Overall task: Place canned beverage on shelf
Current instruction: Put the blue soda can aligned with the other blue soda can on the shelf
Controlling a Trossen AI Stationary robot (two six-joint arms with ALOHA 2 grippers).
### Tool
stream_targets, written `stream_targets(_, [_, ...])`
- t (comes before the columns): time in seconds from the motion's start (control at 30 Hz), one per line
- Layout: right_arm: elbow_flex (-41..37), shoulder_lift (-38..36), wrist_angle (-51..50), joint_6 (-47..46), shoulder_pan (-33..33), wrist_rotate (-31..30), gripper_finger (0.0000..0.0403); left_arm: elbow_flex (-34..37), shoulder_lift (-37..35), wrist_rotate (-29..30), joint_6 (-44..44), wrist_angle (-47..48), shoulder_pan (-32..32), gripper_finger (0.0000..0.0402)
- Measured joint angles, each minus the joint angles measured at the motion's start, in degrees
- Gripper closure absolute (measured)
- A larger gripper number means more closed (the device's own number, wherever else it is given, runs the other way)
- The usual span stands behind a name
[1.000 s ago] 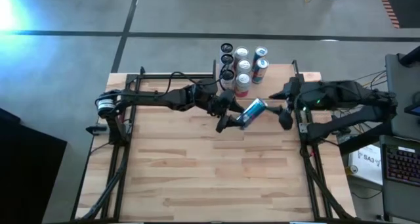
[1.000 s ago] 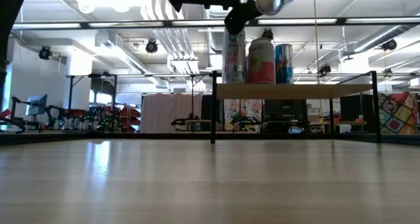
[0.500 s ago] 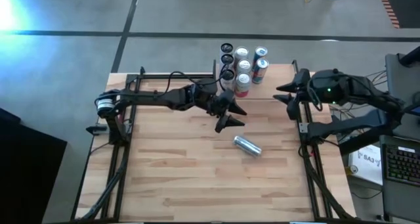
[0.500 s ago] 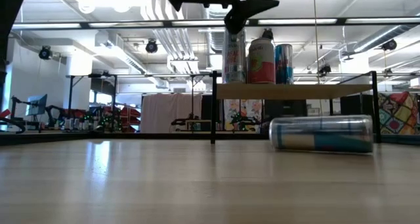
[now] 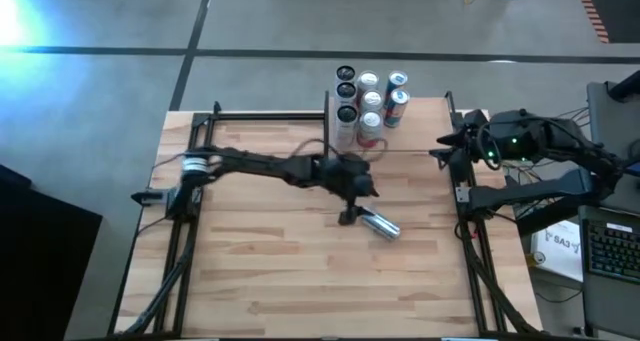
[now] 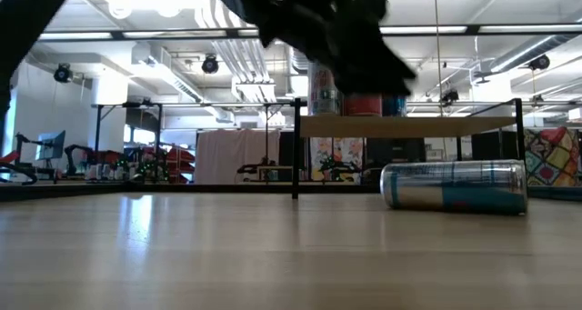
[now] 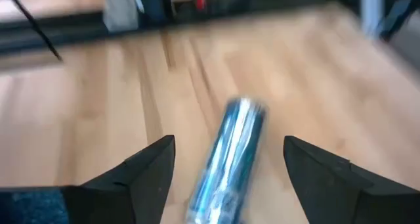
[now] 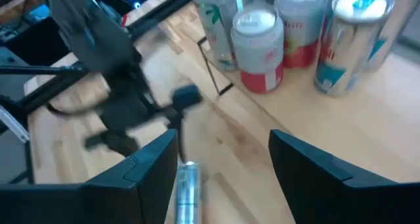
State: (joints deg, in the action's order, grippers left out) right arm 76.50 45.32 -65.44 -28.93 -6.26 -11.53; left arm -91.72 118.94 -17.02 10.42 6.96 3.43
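Observation:
A silver and blue can (image 5: 379,224) lies on its side on the butcher-block table, near the middle; it also shows in the low view (image 6: 453,186). My left gripper (image 5: 352,206) hangs open just above and left of it; in the left wrist view (image 7: 230,140) the can (image 7: 231,159) lies lengthwise between and beyond the fingers, untouched. My right gripper (image 5: 445,146) is open and empty at the right, beside the shelf. The shelf (image 6: 409,125), a pale panel on black rods, stands at the table's far edge.
Several upright cans (image 5: 368,99) stand close together on the shelf's left part; they also show in the right wrist view (image 8: 289,33). Black frame rails (image 5: 190,231) run along the table's left and right sides. Bare tabletop (image 5: 300,271) lies toward the near edge.
The can, which was in the air between the two grippers, has fallen and now lies on its side on the table. My left gripper has moved down and toward the near edge, over the can. My right gripper has drawn back toward the table's right edge.

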Motion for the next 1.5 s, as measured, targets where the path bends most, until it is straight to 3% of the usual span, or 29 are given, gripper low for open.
stream_targets(0.13, [-0.6, 0.0, -1.3, -4.7, 0.0, 2.8, 0.0166, -10.2, 8.5, 1.2, 5.7, 11.8, -0.7, 0.0132])
stream_targets(0.3, [-0.6, 0.1, -3.0, -7.1, 0.0, 4.3, 0.0160, -26.4, 18.5, 8.9, 14.3, 29.2, -1.7, 0.0123])
stream_targets(0.47, [-0.6, 0.0, -3.3, -7.1, 0.0, 4.3, 0.0160, -43.2, 28.7, 10.3, 17.6, 43.2, -2.7, 0.0120])
stream_targets(0.7, [-0.6, -0.3, -3.6, -7.0, 0.0, 4.0, 0.0162, -36.8, 28.1, 16.6, 12.8, 39.0, -3.4, 0.0134])
stream_targets(0.9, [-0.7, -0.8, -4.5, -6.4, 0.0, 1.9, 0.0169, -39.2, 28.0, 13.3, 9.3, 38.5, -3.3, 0.0216])
stream_targets(1.07, [-0.7, -1.1, -4.6, -6.4, 0.0, 1.0, 0.0174, -43.3, 27.6, 10.5, 4.5, 37.1, -2.6, 0.0219])
stream_targets(1.3, [-0.7, -2.0, -4.0, -6.3, 0.0, 1.0, 0.0175, -42.4, 21.1, 7.0, 1.6, 39.7, -1.2, 0.0219])
stream_targets(1.5, [-1.0, -4.5, 2.0, -5.0, 0.0, 1.1, 0.0172, -41.7, 14.6, -0.1, 0.6, 42.3, 0.6, 0.0219])
